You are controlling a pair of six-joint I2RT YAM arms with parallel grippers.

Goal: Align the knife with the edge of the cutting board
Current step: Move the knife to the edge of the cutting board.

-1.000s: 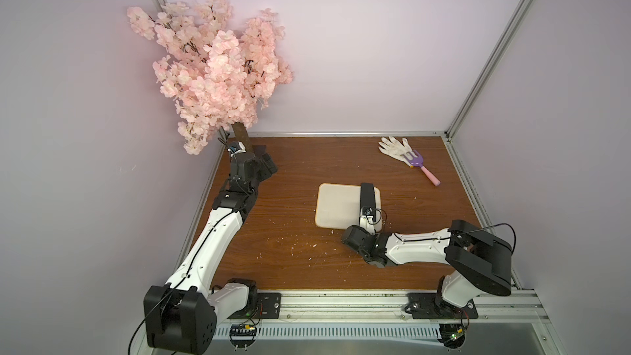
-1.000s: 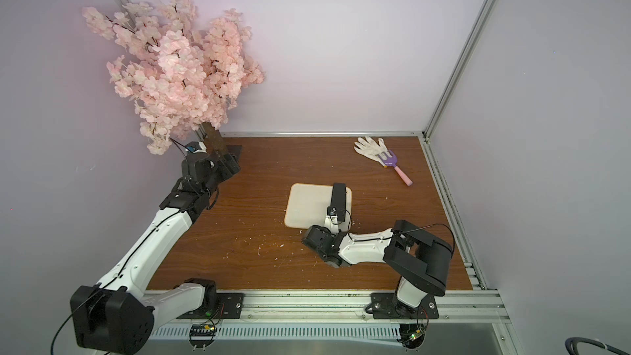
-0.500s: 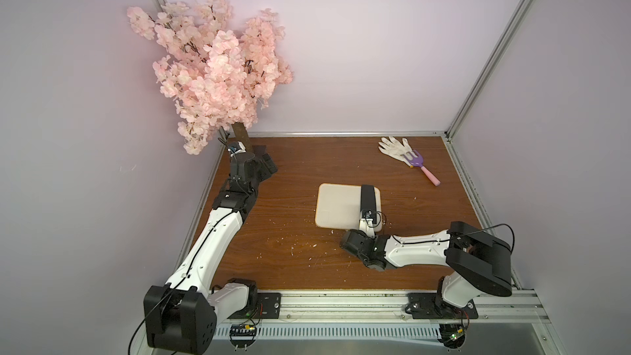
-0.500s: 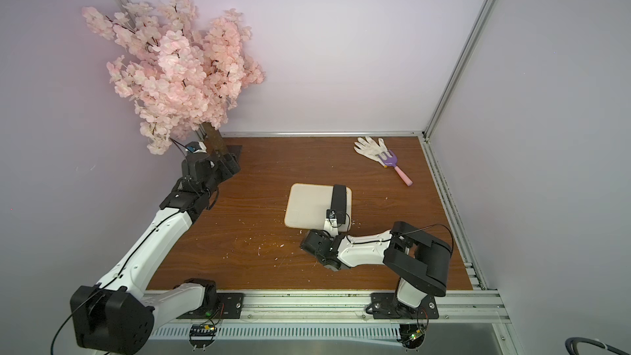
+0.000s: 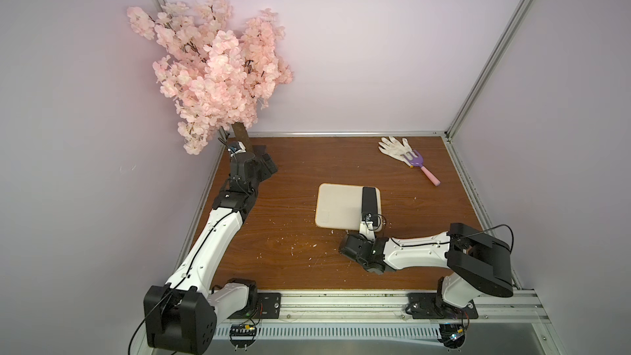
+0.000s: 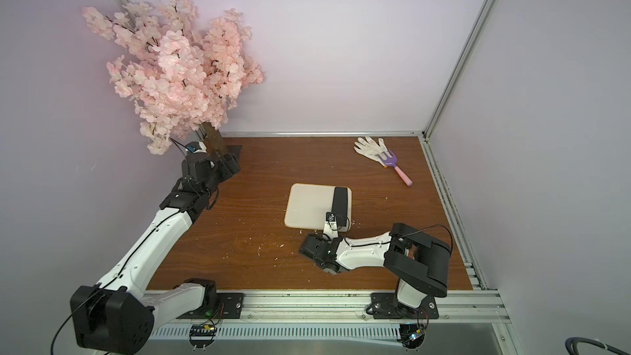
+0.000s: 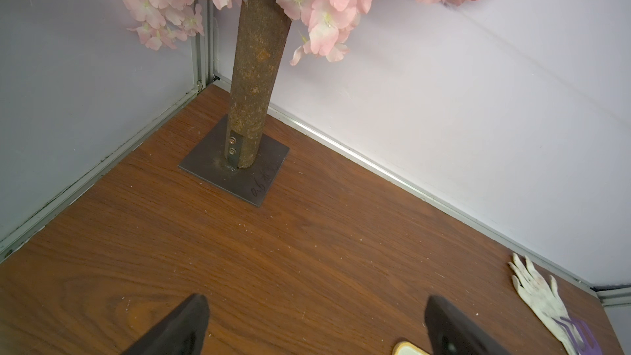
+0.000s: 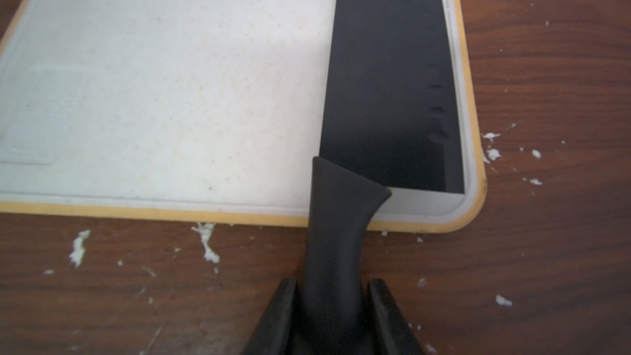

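The black cleaver [image 8: 389, 80] lies flat on the cutting board [image 8: 170, 97], its blade just inside the board's tan side rim and nearly parallel to it, apparently being squared up. The right gripper [image 8: 333, 283] is clamped on the handle, which overhangs the board's near edge. The left gripper [image 7: 316, 302], well away from the board, gapes empty.

On my screens the table [image 8: 546, 63] reads as brown wood grain with a faint sheen, dusted with white crumbs [image 8: 206, 244]. The cutting board [image 8: 170, 80] looks like matt, lightly speckled cream plastic with a smooth tan rim. The knife [image 8: 386, 80] is matt black all over, its blade dimpled along one side. The glove [image 7: 539, 297] is grubby white cloth. The tree trunk [image 7: 256, 90] is rough, and its base plate [image 7: 263, 179] is dull dark metal.
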